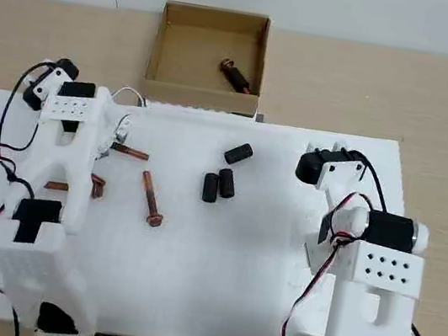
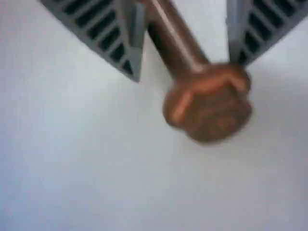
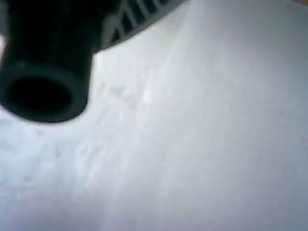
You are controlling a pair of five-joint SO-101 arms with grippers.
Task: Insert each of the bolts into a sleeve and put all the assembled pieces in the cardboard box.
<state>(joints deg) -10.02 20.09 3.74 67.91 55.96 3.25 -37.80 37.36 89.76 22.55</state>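
Observation:
In the left wrist view a copper bolt [image 2: 207,103] lies between the grey fingers [image 2: 110,33] of my left gripper [image 2: 190,71]. The jaws stand open, one finger against the shank and a gap at the other. From above, that bolt's shank end pokes out beside the left arm. My right gripper [image 3: 96,29] is shut on a black sleeve [image 3: 45,82], whose hollow end faces the camera above the white mat. Three more bolts [image 1: 130,151] [image 1: 152,199] and three sleeves [image 1: 238,152] [image 1: 210,187] [image 1: 226,183] lie on the mat. The cardboard box [image 1: 162,47] holds one assembled piece [image 1: 234,74].
The white mat [image 1: 214,286] covers the wooden table, and the box stands just beyond its far edge. A copper shank [image 1: 56,186] shows under the left arm. The right arm [image 1: 370,268] stands over the mat's right side.

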